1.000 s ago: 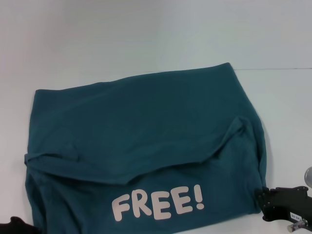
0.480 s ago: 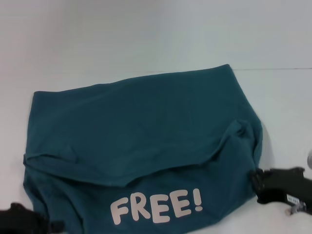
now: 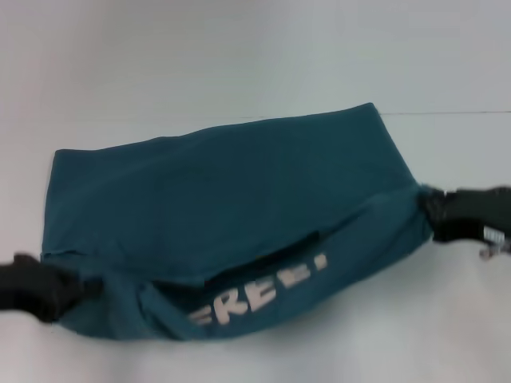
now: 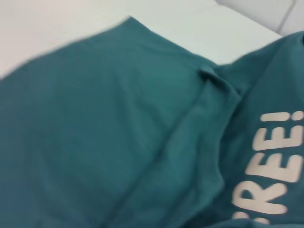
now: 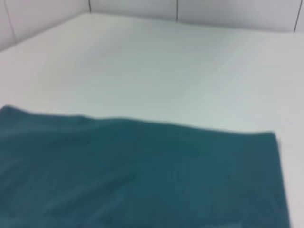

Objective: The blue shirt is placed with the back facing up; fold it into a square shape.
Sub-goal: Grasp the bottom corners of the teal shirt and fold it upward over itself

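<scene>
Blue shirt (image 3: 231, 207) lies across the middle of the white table (image 3: 239, 56) in the head view, a wide band of dark teal cloth already folded over on itself. Its near edge is raised off the table and curls up, so the white letters printed on it (image 3: 259, 295) show only in part under a fold of cloth. The left gripper (image 3: 76, 291) is at the shirt's near left corner and the right gripper (image 3: 427, 209) at its right end; each is closed on the cloth and holds that edge up.

In the left wrist view the shirt (image 4: 118, 128) fills almost the whole picture: smooth teal cloth with a long soft ridge running across it, a small pucker, and large white letters (image 4: 273, 166) on the layer beside the ridge. A strip of white table (image 4: 57, 28) shows beyond it.

In the right wrist view the shirt (image 5: 137, 171) is a flat, plain teal sheet with a straight far edge and a square corner, lying on the white table (image 5: 166, 66).
</scene>
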{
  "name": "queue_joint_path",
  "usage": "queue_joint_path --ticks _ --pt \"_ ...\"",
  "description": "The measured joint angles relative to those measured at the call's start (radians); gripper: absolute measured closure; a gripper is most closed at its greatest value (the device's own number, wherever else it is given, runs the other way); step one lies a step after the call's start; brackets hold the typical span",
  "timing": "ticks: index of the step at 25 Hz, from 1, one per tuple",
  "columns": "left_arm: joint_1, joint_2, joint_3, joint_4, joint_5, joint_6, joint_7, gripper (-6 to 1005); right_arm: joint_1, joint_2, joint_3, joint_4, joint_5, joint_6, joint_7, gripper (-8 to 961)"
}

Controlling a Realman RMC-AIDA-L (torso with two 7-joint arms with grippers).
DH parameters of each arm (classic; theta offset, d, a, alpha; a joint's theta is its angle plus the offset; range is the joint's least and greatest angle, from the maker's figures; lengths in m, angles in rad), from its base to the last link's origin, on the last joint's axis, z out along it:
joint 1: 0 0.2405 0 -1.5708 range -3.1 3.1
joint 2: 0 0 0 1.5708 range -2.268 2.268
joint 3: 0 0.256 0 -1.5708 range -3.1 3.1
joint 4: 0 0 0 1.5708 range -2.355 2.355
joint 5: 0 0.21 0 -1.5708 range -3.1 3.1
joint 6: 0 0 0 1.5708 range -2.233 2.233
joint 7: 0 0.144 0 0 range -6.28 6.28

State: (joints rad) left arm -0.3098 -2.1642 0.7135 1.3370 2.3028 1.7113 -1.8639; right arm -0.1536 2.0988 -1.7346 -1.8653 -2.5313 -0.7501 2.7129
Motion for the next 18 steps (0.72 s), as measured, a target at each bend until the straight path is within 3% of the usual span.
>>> queue_joint_path --ticks 3,8,18 --pt "-0.033 0.007 -0.016 -0.015 0.002 -0.053 0.000 992 0.066 -0.001 0.043 0.013 -0.001 -0.022 0.018 810" --pt "-0.099 0.043 -0.031 -0.098 -0.001 -0.167 0.000 991 0.205 0.000 0.118 0.092 -0.001 -0.049 0.041 802" --pt "-0.216 0.101 -0.059 -0.240 -0.004 -0.371 0.010 989 0.564 -0.004 0.332 0.420 -0.002 -0.049 0.007 786"
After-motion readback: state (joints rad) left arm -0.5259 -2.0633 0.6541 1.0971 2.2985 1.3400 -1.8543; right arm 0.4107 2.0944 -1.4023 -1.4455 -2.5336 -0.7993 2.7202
